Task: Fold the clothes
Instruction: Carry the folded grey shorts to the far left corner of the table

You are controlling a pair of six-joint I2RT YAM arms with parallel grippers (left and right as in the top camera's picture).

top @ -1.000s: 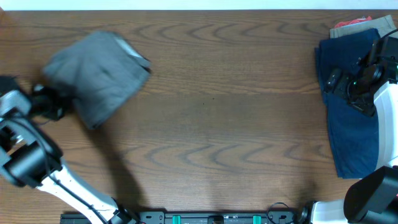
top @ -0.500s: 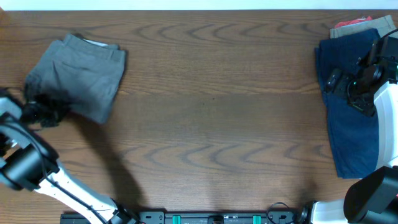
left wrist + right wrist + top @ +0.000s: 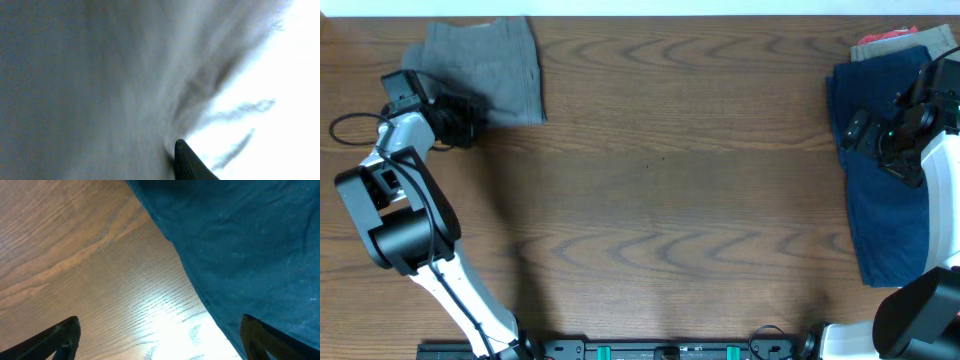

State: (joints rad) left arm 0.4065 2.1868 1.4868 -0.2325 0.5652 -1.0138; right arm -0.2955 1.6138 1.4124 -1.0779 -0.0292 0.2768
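Grey shorts (image 3: 488,62) sit folded at the desk's (image 3: 670,200) far-left corner. The left gripper (image 3: 472,118) is at their near edge, can't tell its grip. The right gripper (image 3: 160,337) is spread wide over the navy shorts (image 3: 885,225).

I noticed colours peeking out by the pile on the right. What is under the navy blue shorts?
Tan fabric and coral-red fabric poke out from beneath the navy blue shorts at the far edge. How far they reach underneath is covered.
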